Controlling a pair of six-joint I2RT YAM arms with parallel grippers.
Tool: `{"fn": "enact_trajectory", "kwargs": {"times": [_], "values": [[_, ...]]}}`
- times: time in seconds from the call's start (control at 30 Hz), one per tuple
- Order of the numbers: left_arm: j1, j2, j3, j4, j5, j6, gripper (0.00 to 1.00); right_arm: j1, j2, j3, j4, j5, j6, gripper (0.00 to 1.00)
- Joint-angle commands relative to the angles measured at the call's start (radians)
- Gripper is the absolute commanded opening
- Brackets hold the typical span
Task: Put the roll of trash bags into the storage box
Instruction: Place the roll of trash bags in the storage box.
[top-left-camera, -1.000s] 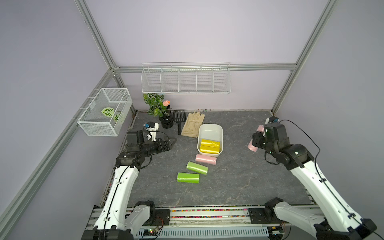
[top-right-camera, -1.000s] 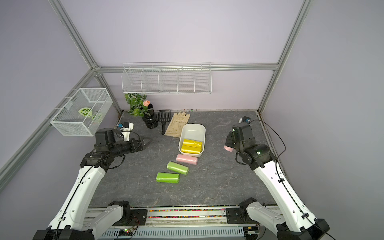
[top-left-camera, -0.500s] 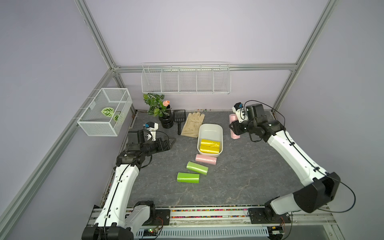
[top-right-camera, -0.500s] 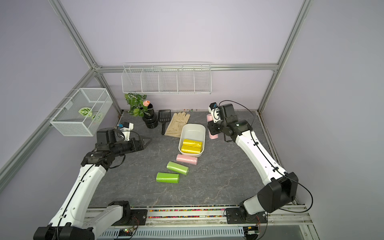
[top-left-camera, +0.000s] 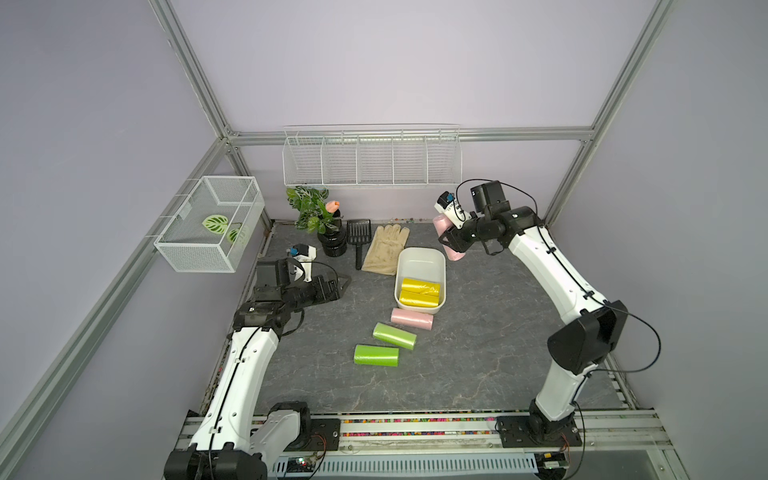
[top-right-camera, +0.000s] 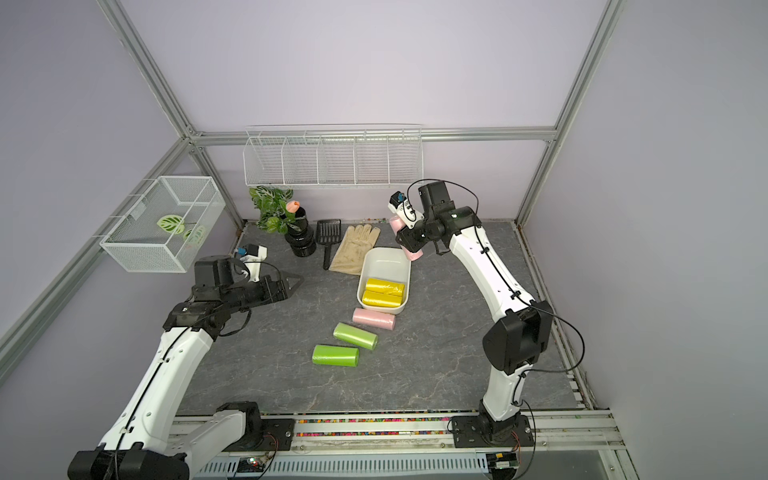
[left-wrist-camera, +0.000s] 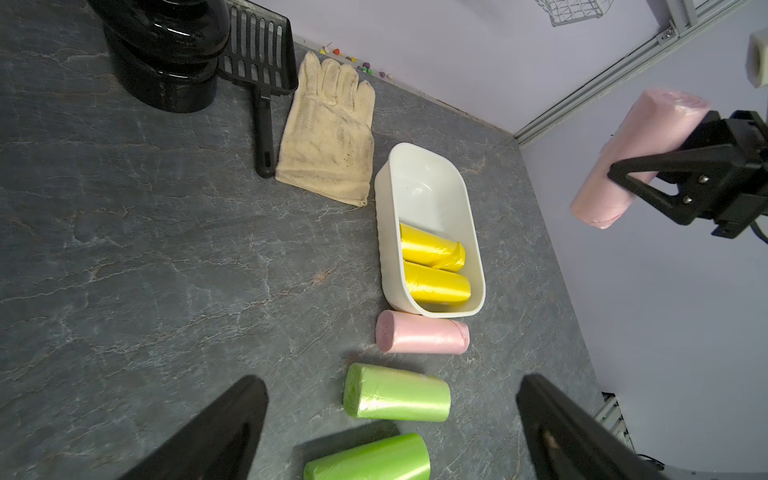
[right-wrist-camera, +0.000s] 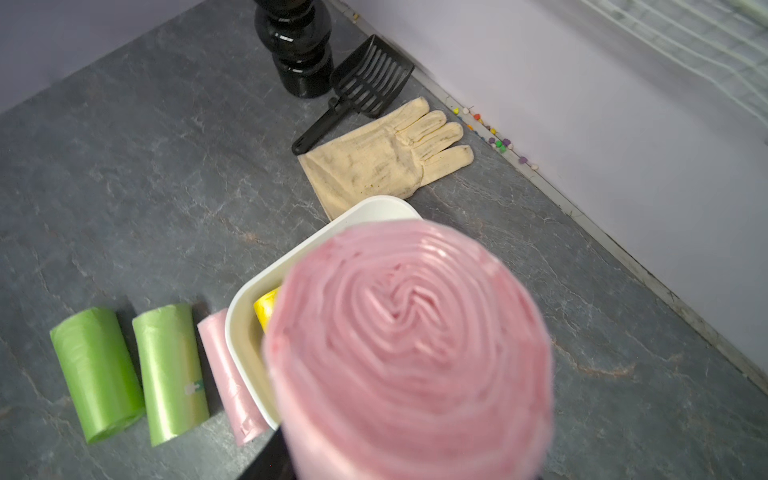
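Air separates the held pink roll (top-left-camera: 455, 253) from the surface (top-left-camera: 478, 332); the right jaws pinch it across its middle, and both its ends stick out past them. The left wrist view shows this roll (left-wrist-camera: 636, 153) tilted and well above the surface; in the right wrist view its spiral end (right-wrist-camera: 409, 353) is blurred and covers much of the picture.

In both top views the held roll is close to the far right corner of the storage box (top-left-camera: 419, 262), raised and not inside it; the box stands on the surface toward the back. Two yellow rolls (top-left-camera: 419, 293) lie side by side in its near half. A second pink roll (top-left-camera: 411, 319) lies on the surface just beside the box's near end wall; two green rolls (top-left-camera: 394, 336) lie nearer the robot, close to each other.

The left jaws stand spread wide above the left side of the surface, apart from every roll; the left arm (top-left-camera: 249, 353) reaches in from the near left.

A cream glove (top-left-camera: 385, 249) lies flat beside the box's far left corner; a black scoop (top-left-camera: 358, 232) lies beside the glove, and a black pot (top-left-camera: 332, 245) with a leafy plant stands beside the scoop. A long wire rack (top-left-camera: 372, 160) hangs on the back wall; a mesh basket (top-left-camera: 210, 224) hangs on the left wall.
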Motion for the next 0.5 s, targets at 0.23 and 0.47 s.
{"fn": "enact_trajectory", "kwargs": {"times": [0.23,0.47], "values": [[-0.003,0.005,0.007,-0.012,-0.011,0.013,1.0,0.022,0.213,0.276,-0.312,-0.021,-0.294,0.09],[-0.003,0.003,0.006,-0.012,-0.014,0.014,1.0,0.079,0.318,0.314,-0.363,0.112,-0.403,0.07]]}}
